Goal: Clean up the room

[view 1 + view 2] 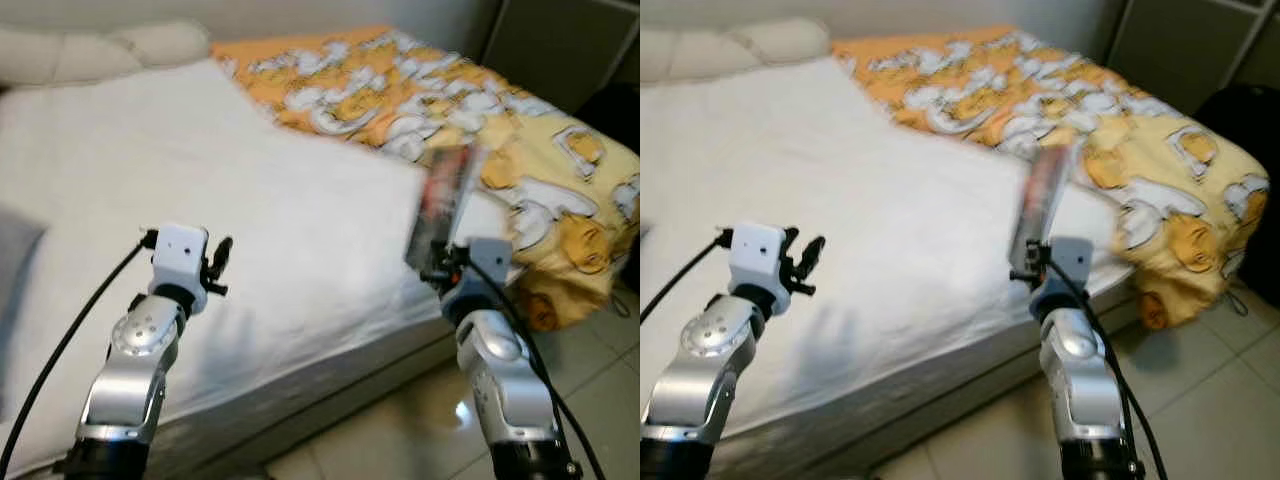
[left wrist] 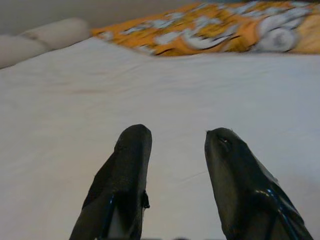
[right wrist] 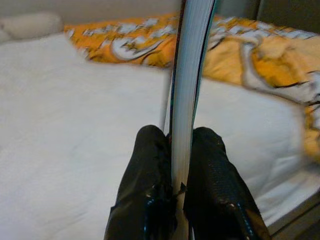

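Gripping a thin, upright, dark-covered book [image 3: 186, 75], right claw [image 3: 181, 145], white bed [image 1: 250, 230]

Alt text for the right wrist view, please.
The right gripper clamps a thin book upright between its two black fingers. Behind lie a white bed and a rumpled orange and yellow quilt.

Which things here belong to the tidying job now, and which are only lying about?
Belonging to the job:
- book, held upright between the fingers of the right gripper
- left gripper, open, above the white bed sheet

Only lying about:
- orange and yellow patterned blanket
- pillows at the head of the bed
- tiled floor
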Available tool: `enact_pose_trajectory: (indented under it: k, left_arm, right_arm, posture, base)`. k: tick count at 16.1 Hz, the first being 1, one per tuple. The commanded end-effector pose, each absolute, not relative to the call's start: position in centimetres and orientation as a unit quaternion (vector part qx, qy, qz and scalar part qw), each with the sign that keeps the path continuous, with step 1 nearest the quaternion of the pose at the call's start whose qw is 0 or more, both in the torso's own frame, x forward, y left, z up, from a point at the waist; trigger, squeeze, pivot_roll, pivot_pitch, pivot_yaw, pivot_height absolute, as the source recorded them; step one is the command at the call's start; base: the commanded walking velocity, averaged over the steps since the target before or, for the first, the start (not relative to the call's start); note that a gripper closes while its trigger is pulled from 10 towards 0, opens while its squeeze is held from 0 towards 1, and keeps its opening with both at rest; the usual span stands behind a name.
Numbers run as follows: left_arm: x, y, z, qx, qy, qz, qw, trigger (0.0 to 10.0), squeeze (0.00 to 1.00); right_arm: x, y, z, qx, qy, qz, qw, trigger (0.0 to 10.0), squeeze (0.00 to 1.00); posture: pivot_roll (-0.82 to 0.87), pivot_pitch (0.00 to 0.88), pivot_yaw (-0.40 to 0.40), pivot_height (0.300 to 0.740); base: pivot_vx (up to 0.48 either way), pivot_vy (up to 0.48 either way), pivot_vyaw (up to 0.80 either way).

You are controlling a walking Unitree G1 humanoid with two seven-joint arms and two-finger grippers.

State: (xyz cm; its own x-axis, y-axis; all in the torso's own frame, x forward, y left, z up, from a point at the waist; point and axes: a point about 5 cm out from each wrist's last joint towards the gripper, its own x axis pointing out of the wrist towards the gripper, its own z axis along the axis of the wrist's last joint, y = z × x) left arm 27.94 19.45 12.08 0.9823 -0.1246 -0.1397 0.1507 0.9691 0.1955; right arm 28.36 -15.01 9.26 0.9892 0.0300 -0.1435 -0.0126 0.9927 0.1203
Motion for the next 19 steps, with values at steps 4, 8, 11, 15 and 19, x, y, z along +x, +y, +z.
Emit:
enact_pose_trajectory:
  k: [4, 8, 11, 15, 19]
  left_arm:
    - [28.15, 19.26, 12.69, 0.105, 0.051, -0.069, 0.991, 10.0, 0.00]
    - [28.12, 19.20, 12.68, 0.108, 0.051, -0.062, 0.991, 10.0, 0.00]
    - [28.24, 19.33, 12.94, 0.112, 0.040, -0.051, 0.992, 10.0, 0.00]
    - [28.30, 19.42, 13.12, 0.117, 0.036, -0.045, 0.992, 10.0, 0.00]
    - [28.41, 19.26, 13.24, 0.117, 0.029, -0.050, 0.991, 10.0, 0.00]
  right_arm:
    - [28.74, -14.21, 10.60, 0.060, 0.042, 0.033, 0.997, 10.0, 0.00]
    - [28.74, -14.23, 10.50, 0.062, 0.045, 0.032, 0.997, 10.0, 0.00]
    - [28.83, -14.30, 10.47, 0.059, 0.046, 0.032, 0.997, 10.0, 0.00]
    - [28.98, -14.42, 10.57, 0.045, 0.045, 0.035, 0.997, 10.0, 0.00]
    - [29.00, -14.75, 10.42, 0.050, 0.048, 0.028, 0.997, 10.0, 0.00]
  posture:
    - [0.10, 0.000, -0.024, 0.740]
    - [0.10, 0.000, -0.026, 0.740]
    - [0.11, 0.000, -0.028, 0.740]
    - [0.11, 0.000, -0.027, 0.740]
    - [0.11, 0.000, -0.027, 0.740]
  base:
    - [0.000, 0.458, 0.00]
    - [0.000, 0.202, 0.00]
    - [0.000, 0.000, 0.00]
    - [0.000, 0.000, 0.60]
    - [0.000, 0.000, 0.80]
